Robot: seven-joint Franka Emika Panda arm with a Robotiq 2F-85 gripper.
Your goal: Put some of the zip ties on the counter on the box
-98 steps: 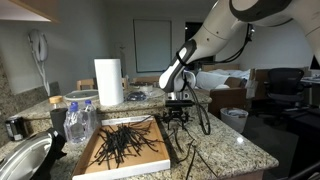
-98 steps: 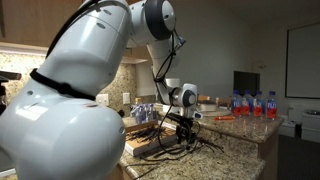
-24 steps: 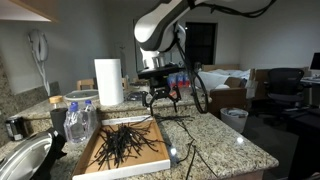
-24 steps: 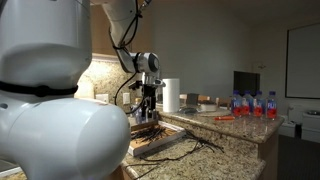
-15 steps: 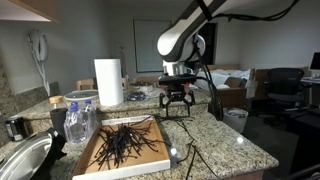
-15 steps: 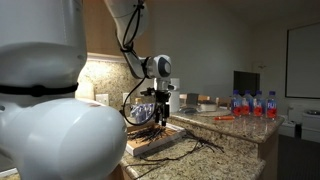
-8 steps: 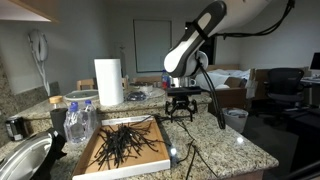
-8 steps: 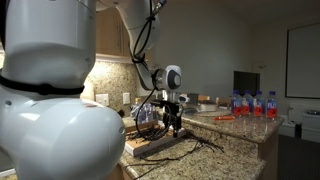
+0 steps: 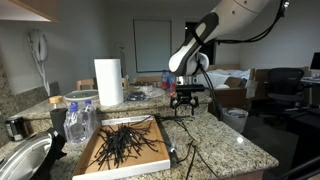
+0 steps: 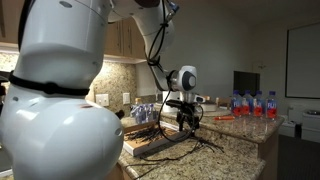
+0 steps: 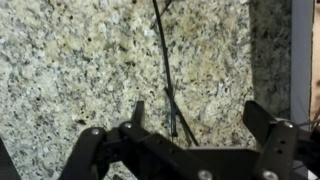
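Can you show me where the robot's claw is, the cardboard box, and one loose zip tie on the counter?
gripper [image 9: 184, 112]: an exterior view, midway between its fingertips.
box [image 9: 130, 166]: an exterior view, front white rim.
zip tie [image 11: 163, 62]: wrist view, middle of the strip.

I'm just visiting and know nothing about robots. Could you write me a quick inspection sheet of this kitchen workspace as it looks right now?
Surface: speckled granite counter, polished.
Job's things: the box holds a heap of zip ties; loose zip ties lie on the counter beside it.
Clutter: paper towel roll, pack of water bottles, metal bowl.
Grippers: the gripper is open and empty, above the counter beyond the box.
Cables: a thin black cable appears to hang beside the wrist.
Surroundings: wall phone, office chair, red-labelled bottles.
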